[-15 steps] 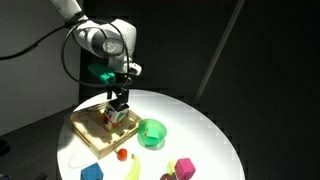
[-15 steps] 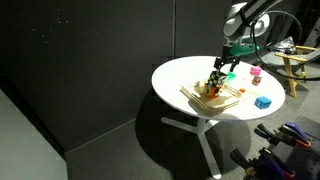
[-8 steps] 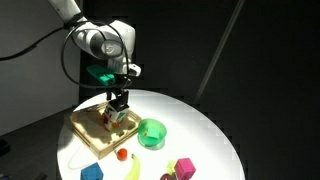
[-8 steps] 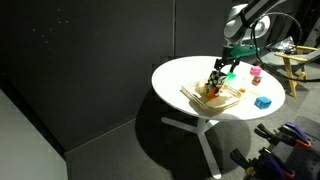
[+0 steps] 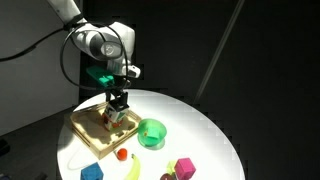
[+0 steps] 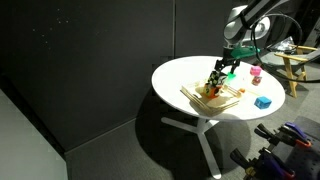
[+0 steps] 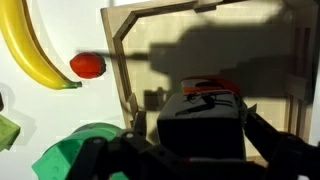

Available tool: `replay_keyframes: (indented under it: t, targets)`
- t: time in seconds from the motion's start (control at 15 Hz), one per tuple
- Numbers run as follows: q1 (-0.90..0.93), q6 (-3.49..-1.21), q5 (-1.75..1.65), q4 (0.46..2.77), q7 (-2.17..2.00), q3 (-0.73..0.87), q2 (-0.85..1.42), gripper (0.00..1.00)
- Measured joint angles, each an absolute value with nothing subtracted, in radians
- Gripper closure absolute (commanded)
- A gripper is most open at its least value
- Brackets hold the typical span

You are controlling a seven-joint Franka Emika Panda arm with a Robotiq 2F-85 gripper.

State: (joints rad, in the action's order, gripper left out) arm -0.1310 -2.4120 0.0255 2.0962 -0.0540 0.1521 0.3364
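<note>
My gripper [image 5: 120, 104] hangs low over a wooden rack [image 5: 93, 127] on the round white table [image 5: 205, 130], its fingers reaching down on either side of a patterned block in the rack. The same gripper [image 6: 219, 76] and wooden rack [image 6: 210, 96] show in both exterior views. In the wrist view the gripper [image 7: 200, 112] fills the lower middle as a dark mass with its fingers spread wide, and its shadow falls on the wooden rack [image 7: 210, 30]. A small red piece [image 7: 210, 87] shows just above the dark body. I can see the patterned block between the fingers.
A green bowl [image 5: 151, 131] stands right beside the rack. In front lie a small red fruit [image 5: 121, 153], a banana [image 5: 133, 169], a blue cube [image 5: 92, 172] and a magenta block [image 5: 184, 167]. The wrist view shows the banana [image 7: 30, 50] and red fruit [image 7: 88, 66].
</note>
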Motion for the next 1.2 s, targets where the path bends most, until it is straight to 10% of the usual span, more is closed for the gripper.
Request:
replay_keyframes:
  t: [0.6,1.2]
  targets:
    - [-0.131,-2.412,0.025,2.096,-0.057,0.155,0.341,0.95]
    - [-0.130,-2.404,0.025,2.096,-0.130,0.163,0.332,0.98]
